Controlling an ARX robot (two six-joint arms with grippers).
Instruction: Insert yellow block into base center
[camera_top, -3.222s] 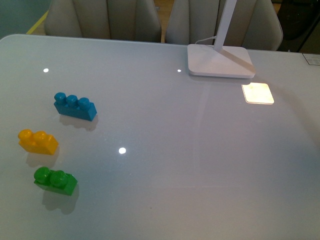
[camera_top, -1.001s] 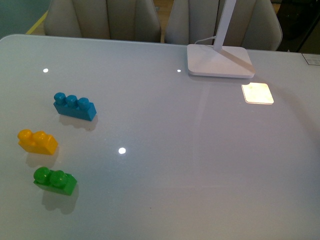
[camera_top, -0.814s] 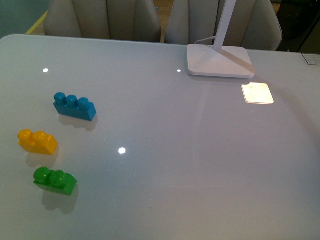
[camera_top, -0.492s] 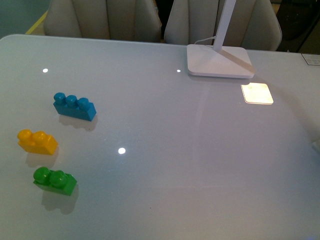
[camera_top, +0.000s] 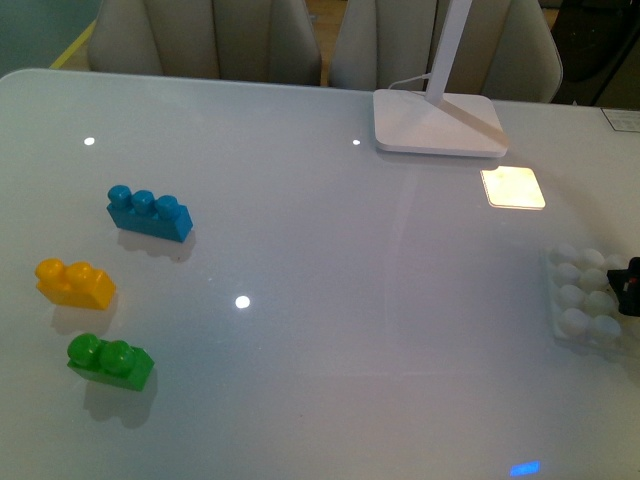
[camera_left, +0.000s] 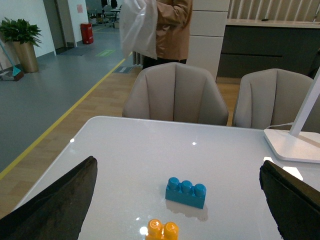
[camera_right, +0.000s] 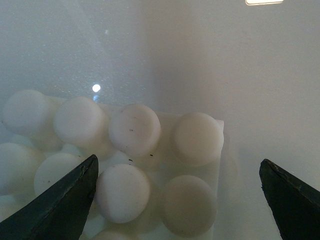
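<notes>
The flat white square plastic base (camera_top: 582, 297), studded with round knobs, had newly come into the front view at the right edge of the frame. Half a second before, the glossy white counter (camera_top: 320, 250) lay bare there. A dark bit of the right pincer (camera_top: 630, 287) showed against the base's right side. This probably meant the base was being brought toward the middle, ahead of any fitting.

The small yellow-orange plastic block (camera_top: 75, 284) with two studs had not moved. It lay at the left of the frame, between the blue three-stud brick (camera_top: 150, 213) and the green two-stud brick (camera_top: 110, 362), well apart from the base.

The right wrist view showed that pincer's jaws spread wide over the studs. Whether either jaw touched the base was unclear, and part of the base was cut off. The left pincer (camera_left: 177, 162) hung wide open and empty above the counter, out of the front view.
</notes>
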